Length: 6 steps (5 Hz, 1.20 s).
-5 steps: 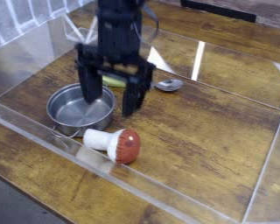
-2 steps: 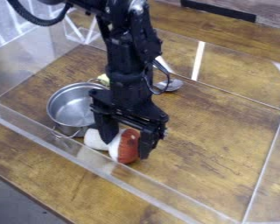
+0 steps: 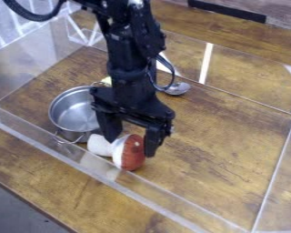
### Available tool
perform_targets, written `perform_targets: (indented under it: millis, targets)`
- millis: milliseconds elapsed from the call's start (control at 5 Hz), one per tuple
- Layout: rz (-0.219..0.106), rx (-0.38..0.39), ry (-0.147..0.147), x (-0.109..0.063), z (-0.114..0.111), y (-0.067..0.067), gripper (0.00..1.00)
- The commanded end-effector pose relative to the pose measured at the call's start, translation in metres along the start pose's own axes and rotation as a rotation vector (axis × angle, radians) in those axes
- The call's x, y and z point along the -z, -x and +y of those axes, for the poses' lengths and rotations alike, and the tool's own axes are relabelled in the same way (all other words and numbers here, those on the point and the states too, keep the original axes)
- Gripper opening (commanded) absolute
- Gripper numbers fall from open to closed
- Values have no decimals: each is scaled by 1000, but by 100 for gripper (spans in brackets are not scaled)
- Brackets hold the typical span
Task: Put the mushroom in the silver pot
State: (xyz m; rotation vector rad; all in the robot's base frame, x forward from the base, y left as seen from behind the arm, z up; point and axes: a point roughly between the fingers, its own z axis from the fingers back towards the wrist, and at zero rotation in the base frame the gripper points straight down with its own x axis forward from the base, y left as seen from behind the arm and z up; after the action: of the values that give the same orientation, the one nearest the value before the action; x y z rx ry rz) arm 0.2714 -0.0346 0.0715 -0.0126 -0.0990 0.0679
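Tool [image 3: 132, 135] jaws wide apart, straddling mushroom [image 3: 126, 152] on table, not clamped.

Wooden table [image 3: 233, 136] – clear plastic walls [image 3: 209, 64] around it; small grey spoon-like piece [image 3: 176, 88] lying on it.

Arm [image 3: 130, 41] is showing all black, w/ chunky boxy segments stacked one on another, matte finish catching faint highlights. Dark cable [image 3: 39, 11] is looping off upper part at top left. Gripper [image 3: 131, 134] is looking black too: wide blocky body w/ two straight flat fingers [image 3: 153, 144] running from it, tapered tips. A thin light wire or edge is glinting near wrist, approx mid-arm, prob a cable but too blurred to say. No markings or screws are reading at this res
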Motion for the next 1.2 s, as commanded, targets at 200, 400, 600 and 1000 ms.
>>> perform_targets:
  millis: [200, 400, 600, 1000]
  targets:
    - [-99, -91, 4, -20, 12, -10, 100]
    - [-98, -116, -7, -10, 15, -6, 100]
    - [-98, -121, -8, 3, 19, -6, 100]
    - [-92, -127, -11, 10, 29, -18, 100]
